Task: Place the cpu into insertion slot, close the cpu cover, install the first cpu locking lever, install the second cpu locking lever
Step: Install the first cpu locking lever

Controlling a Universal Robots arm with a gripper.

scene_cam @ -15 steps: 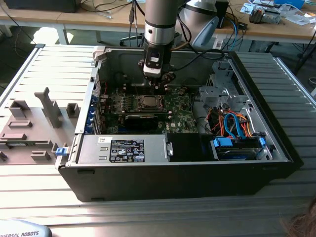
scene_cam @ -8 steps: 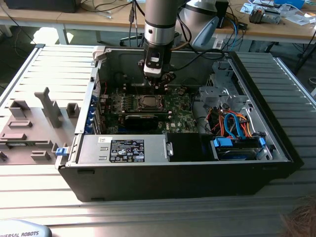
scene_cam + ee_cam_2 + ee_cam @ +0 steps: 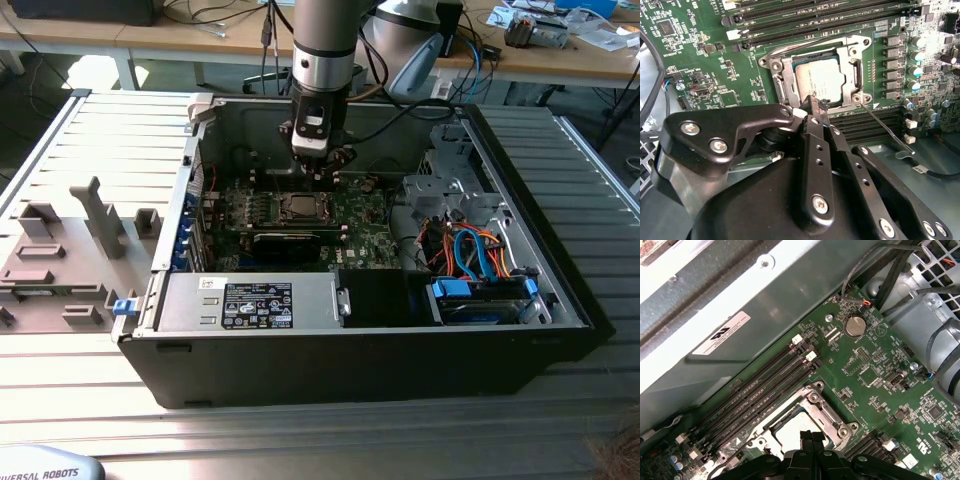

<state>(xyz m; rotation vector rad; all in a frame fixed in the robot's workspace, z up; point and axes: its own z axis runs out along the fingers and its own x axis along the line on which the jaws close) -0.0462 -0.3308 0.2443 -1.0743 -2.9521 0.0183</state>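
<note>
In the exterior view the open computer case (image 3: 350, 365) lies on the ribbed bench (image 3: 585, 170). The arm stands over it a little above the middle of the frame, with the hand (image 3: 318, 172) just over the socket.

The cpu (image 3: 822, 82) sits in its slot on the motherboard (image 3: 700, 55). Its silver-grey top shows through the open centre of the cpu cover (image 3: 781, 75), which appears to lie flat around it.

In both wrist views the fingers of the hand are together, and I see nothing between them. Their tip is at the edge of the cover nearest to the hand. I cannot tell if it presses on the metal or is only just above it.

By my judgement the placing is done and the work stands between closing the cover and the first lever. One thin locking lever (image 3: 887, 127) sticks out free from a corner of the socket, over the memory slots (image 3: 855, 120). The state of the other lever I cannot tell.

The lever step calls for much exactness. The rod is thin, so the closed tip must meet it squarely and guide it down under its catch. A slip could bring the tip onto the small parts of the board.
</note>
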